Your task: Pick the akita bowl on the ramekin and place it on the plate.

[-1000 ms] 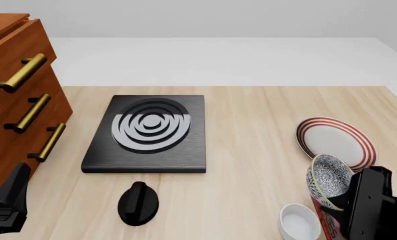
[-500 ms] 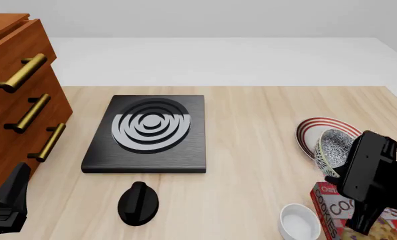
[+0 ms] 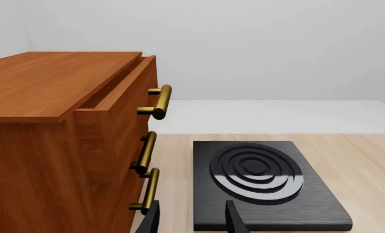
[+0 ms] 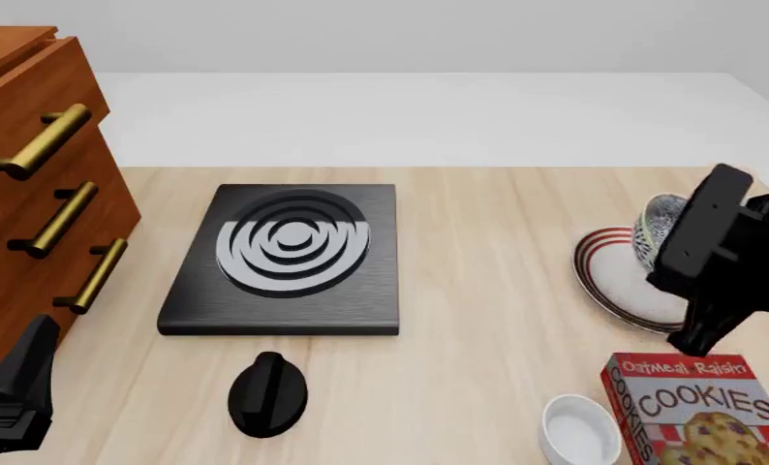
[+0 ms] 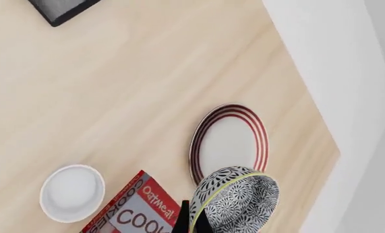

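Observation:
The akita bowl, speckled inside and dark-patterned outside, hangs tilted on its side above the plate, with my right gripper shut on its rim. In the right wrist view the bowl sits between me and the red-ringed plate, and my right gripper pinches its yellow-green rim. The white ramekin stands empty near the front edge, also visible as the ramekin in the wrist view. My left gripper is open and holds nothing, low at the front left.
A cookies box lies beside the ramekin, just in front of the plate. A black stove plate lies left of the table's middle, with a black knob in front of it. A wooden drawer cabinet with brass handles stands at the left.
My right gripper has carried the bowl up and away from the ramekin and cookies box, to above the plate. The left arm has not moved.

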Available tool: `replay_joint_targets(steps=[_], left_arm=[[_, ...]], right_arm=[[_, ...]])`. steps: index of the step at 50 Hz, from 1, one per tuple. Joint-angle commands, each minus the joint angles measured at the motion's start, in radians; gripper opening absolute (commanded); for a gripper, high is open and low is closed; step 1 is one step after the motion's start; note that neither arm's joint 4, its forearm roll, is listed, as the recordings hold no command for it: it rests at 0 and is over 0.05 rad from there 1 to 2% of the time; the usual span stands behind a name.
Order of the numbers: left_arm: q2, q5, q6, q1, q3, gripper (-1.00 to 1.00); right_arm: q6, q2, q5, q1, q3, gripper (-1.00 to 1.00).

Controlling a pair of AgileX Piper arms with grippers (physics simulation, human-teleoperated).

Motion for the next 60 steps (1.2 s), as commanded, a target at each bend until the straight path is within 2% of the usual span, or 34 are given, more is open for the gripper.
replay_joint_targets(steps=[1, 10, 11, 22, 23, 29, 32, 34, 36, 37, 44, 53, 57, 58, 60], left_arm=[[0.0, 0.0, 0.0, 0.0, 0.0, 1.0], [0.0, 0.0, 0.0, 0.0, 0.0, 1.0], [0.0, 0.0, 0.0, 0.0, 0.0, 1.0], [0.0, 0.0, 0.0, 0.0, 0.0, 1.0], [0.0, 0.0, 0.0, 0.0, 0.0, 1.0], [0.0, 0.0, 0.0, 0.0, 0.0, 1.0], [0.0, 0.0, 0.0, 0.0, 0.0, 1.0], [0.0, 0.0, 0.0, 0.0, 0.0, 1.0], [0.0, 0.0, 0.0, 0.0, 0.0, 1.0], [0.0, 0.0, 0.0, 0.0, 0.0, 1.0], [0.0, 0.0, 0.0, 0.0, 0.0, 1.0], [0.0, 0.0, 0.0, 0.0, 0.0, 1.0], [0.0, 0.0, 0.0, 0.0, 0.0, 1.0], [0.0, 0.0, 0.0, 0.0, 0.0, 1.0], [0.0, 0.0, 0.0, 0.0, 0.0, 1.0]], right_arm=[[0.042, 0.14, -0.033, -0.071, -0.106, -1.0], [0.05, 0.225, -0.071, -0.131, -0.146, -1.0], [0.066, 0.24, -0.069, -0.137, -0.164, -1.0], [0.098, 0.329, -0.094, -0.187, -0.192, -1.0], [0.122, 0.345, -0.089, -0.188, -0.212, -1.0], [0.129, 0.396, -0.103, -0.233, -0.234, -1.0], [0.104, 0.423, -0.124, -0.266, -0.235, -1.0], [0.133, 0.436, -0.12, -0.25, -0.247, -1.0], [0.137, 0.448, -0.126, -0.252, -0.251, -1.0], [0.123, 0.465, -0.138, -0.262, -0.244, -1.0], [0.13, 0.503, -0.137, -0.274, -0.282, -1.0], [0.083, 0.546, -0.141, -0.284, -0.3, -1.0], [0.082, 0.56, -0.148, -0.279, -0.294, -1.0], [0.067, 0.56, -0.154, -0.284, -0.287, -1.0], [0.078, 0.572, -0.162, -0.275, -0.289, -1.0]])
